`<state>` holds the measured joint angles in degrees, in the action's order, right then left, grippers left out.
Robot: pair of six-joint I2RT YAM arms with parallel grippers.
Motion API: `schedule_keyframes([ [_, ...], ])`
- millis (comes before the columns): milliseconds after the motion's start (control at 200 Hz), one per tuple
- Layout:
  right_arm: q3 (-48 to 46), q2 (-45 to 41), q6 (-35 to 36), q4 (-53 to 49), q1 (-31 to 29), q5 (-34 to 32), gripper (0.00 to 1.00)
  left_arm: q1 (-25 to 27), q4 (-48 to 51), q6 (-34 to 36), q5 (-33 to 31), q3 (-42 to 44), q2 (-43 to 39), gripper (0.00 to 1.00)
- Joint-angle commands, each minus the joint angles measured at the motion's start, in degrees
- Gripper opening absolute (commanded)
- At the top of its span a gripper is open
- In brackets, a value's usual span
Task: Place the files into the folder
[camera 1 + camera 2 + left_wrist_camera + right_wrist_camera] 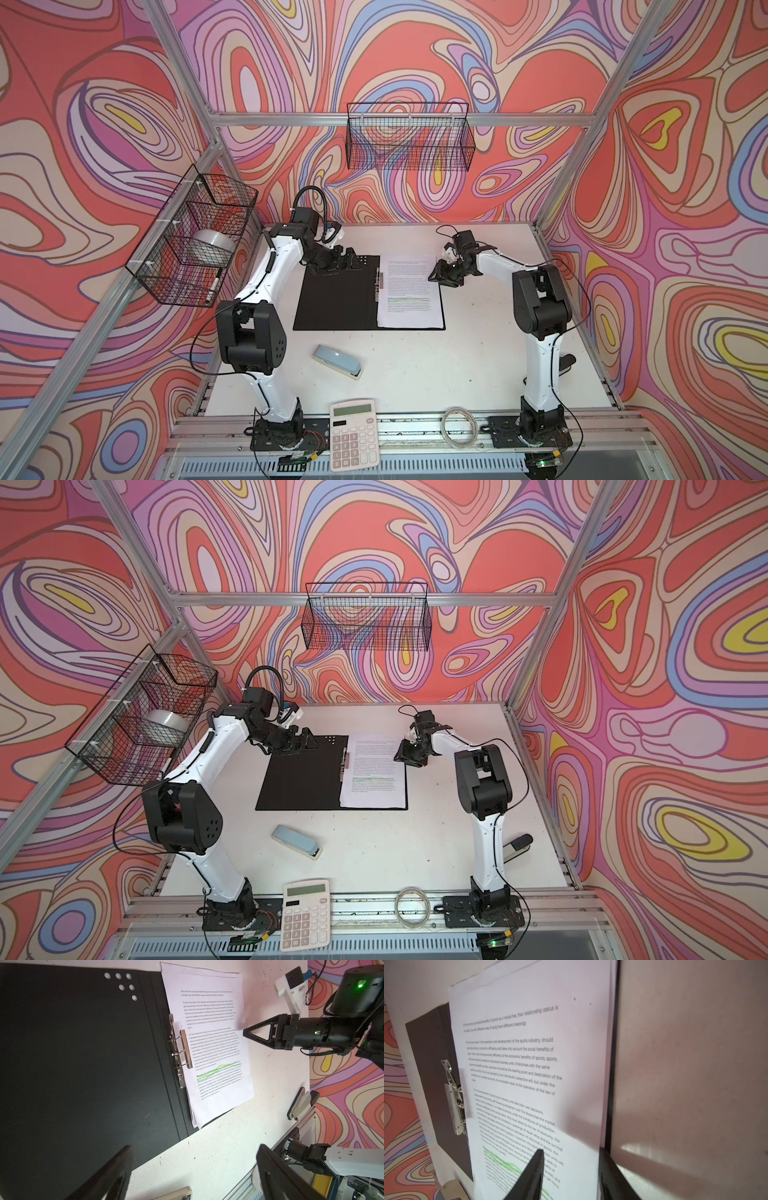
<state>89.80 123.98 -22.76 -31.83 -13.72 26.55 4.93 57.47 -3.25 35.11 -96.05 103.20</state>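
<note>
The white and black left arm [259, 282] is reaching toward the far left corner of the open black flat folder [332, 303], with its elbow bent. Its black left gripper [347, 262] is hanging high above that corner, and its jaws are standing wide apart. The white and black right arm [540, 361] is bending inward toward the folder's right edge. Its black right gripper [439, 275] is pointing down at this edge with its jaws standing half apart.

Robot lab cell, aluminium frame [291, 119], swirl-patterned backdrop [415, 50], wire basket [409, 137]
</note>
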Motion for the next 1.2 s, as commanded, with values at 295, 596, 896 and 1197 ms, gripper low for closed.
schedule_keyframes([
  [295, 4.13, -2.22, 2.49, -4.56, -0.79, -9.93, 0.46, 3.44, 1.83, 8.03, -4.55, -2.23, 0.46, 0.94],
  [596, 17.89, 3.55, 5.1, -6.71, -0.4, -13.06, 0.43, 16.53, -0.75, 34.55, -22.55, 8.38, -5.56, 0.99],
  [896, 25.81, 11.43, 4.92, 1.24, 0.69, -9.15, 0.39, 25.36, -9.22, 47.73, -22.29, 25.64, -13.13, 1.0],
  [1197, 32.48, 18.54, 3.92, 4.05, 0.87, -4.87, 0.39, 30.21, -17.62, 49.97, -23.42, 33.1, -13.0, 1.0],
])
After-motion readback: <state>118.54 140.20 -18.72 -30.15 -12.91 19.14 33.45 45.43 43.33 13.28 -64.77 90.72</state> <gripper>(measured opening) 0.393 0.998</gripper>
